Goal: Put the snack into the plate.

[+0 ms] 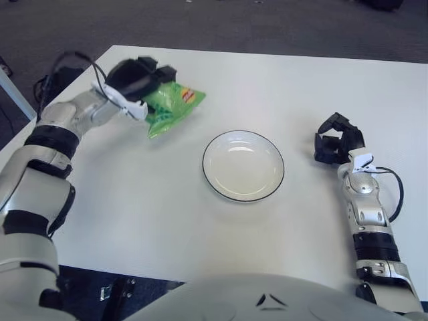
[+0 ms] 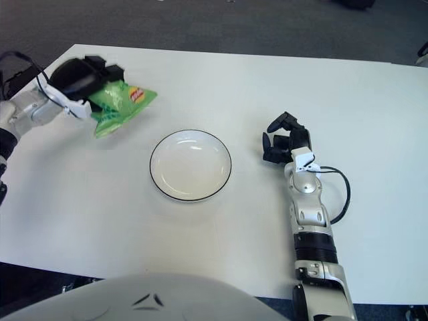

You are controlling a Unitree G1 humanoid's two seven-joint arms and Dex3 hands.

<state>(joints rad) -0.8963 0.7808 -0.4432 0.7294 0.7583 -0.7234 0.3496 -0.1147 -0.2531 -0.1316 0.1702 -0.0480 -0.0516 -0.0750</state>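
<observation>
A green snack bag [image 1: 172, 108] hangs tilted above the white table [image 1: 267, 87], held at its upper left end by my left hand [image 1: 137, 80], whose dark fingers are shut on it. The bag is up and to the left of the white plate [image 1: 243, 166], which has a thin black rim and holds nothing. My right hand [image 1: 338, 144] shows to the right of the plate, fingers curled and holding nothing.
A black cable [image 1: 394, 190] loops beside my right forearm. The table's left edge and far edge border dark carpet [image 1: 200, 23]. Another cable [image 1: 57, 73] runs along my left arm.
</observation>
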